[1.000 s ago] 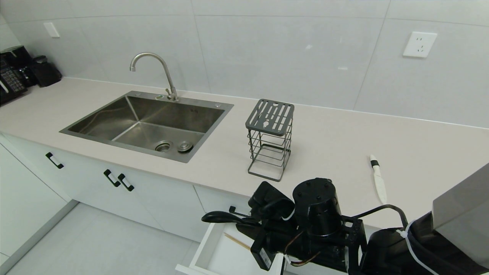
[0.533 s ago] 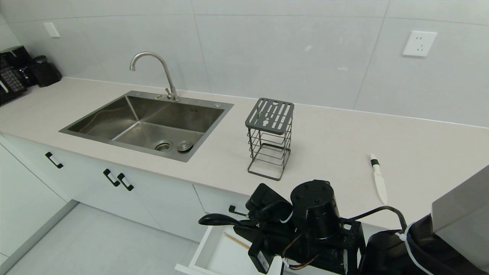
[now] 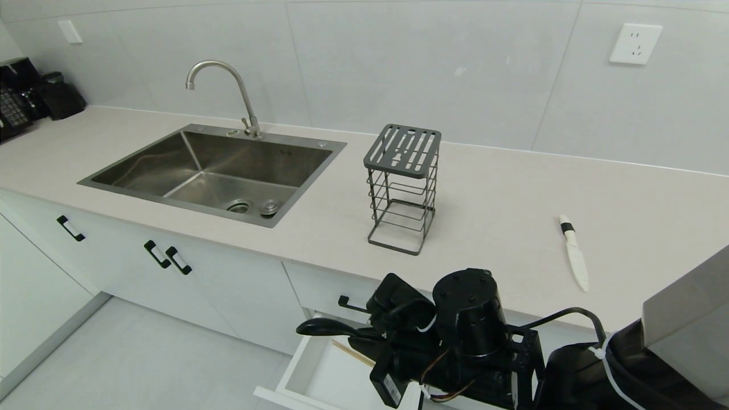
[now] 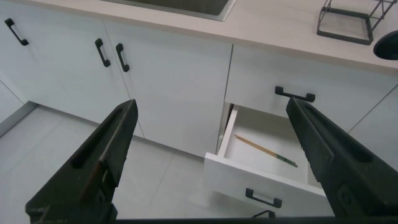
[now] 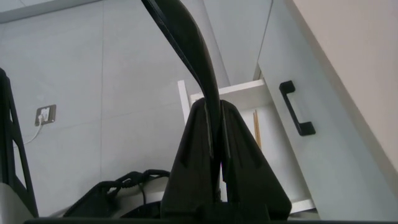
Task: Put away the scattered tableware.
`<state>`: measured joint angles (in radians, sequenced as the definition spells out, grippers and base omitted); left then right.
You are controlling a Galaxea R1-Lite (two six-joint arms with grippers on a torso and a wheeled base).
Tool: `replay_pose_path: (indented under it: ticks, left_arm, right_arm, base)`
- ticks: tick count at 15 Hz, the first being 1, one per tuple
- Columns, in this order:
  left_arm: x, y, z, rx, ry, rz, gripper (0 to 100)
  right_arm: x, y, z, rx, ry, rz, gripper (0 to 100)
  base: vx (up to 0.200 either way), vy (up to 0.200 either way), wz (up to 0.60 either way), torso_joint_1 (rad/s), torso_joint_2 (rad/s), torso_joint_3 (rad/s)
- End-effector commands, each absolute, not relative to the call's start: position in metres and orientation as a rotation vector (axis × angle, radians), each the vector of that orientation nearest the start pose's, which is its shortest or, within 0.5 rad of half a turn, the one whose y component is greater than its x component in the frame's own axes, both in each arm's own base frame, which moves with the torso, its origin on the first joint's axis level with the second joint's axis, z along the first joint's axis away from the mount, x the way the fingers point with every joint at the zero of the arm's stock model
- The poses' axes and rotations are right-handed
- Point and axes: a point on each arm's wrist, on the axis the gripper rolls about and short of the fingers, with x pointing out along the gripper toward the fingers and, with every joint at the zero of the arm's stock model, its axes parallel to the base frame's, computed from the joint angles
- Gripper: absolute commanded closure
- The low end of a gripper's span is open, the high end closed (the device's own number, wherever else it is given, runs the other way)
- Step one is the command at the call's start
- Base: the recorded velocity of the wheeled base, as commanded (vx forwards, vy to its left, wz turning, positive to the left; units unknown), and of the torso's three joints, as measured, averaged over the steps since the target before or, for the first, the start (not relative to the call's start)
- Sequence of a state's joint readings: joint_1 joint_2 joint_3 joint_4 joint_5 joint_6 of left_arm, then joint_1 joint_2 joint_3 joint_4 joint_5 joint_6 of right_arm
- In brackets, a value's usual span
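Black spoon (image 3: pixel 322 327): one, held roughly level over the open drawer (image 3: pixel 296 364) beneath the counter (image 3: pixel 501 210) edge, bowl end pointing toward the robot's left; not yet inside. Right gripper (image 3: pixel 364 331): fingers clenched on the spoon's handle, gripping along the handle, so the bowl and neck of the spoon stand out beyond the fingertips. Drawer: pulled out, white, holding a pair of chopsticks lying aslant on its floor. Left gripper (image 4: pixel 211 155): fingers spread wide, grasping nothing, hanging in front of the cabinets with the drawer below and beyond it. White knife (image 3: pixel 573 253): one, flat on the counter to the robot's right, well apart from both grippers. Wire rack (image 3: pixel 403 188): upright on the counter between sink (image 3: pixel 211 171) and knife. Step in hand, as judged: stowing the spoon in the drawer, with the knife left to follow. The next move calls for lowering the spoon into the drawer beside the chopsticks, clear of the drawer's walls, before the fingers let go. If dropped from this height, it may bounce or land across the rim.
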<state>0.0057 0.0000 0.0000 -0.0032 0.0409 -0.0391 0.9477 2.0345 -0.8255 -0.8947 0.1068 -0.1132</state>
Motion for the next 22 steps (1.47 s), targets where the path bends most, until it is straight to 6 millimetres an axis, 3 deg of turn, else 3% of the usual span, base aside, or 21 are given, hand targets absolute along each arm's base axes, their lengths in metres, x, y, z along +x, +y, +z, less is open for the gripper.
replay_pose_path:
  ticks: [1, 18, 22]
  left_arm:
    - [-0.023, 0.001, 0.076, -0.040, -0.002, 0.048, 0]
    - [-0.023, 0.001, 0.076, -0.040, -0.002, 0.048, 0]
    - [-0.023, 0.001, 0.076, -0.040, -0.002, 0.048, 0]
  right_arm:
    - [0.210, 0.297, 0.100, -0.237, 0.243, 1.064, 100]
    - [0.209, 0.303, 0.098, -0.230, 0.245, 1.074, 100]
    - [0.219, 0.314, 0.114, -0.201, 0.185, 1.079, 100]
  base:
    - [0.000, 0.000, 0.00, -0.256, 0.51, 0.246]
    - [0.000, 0.000, 0.00, -0.267, 0.52, 0.253]
    - [0.000, 0.000, 0.00, -0.255, 0.47, 0.209]
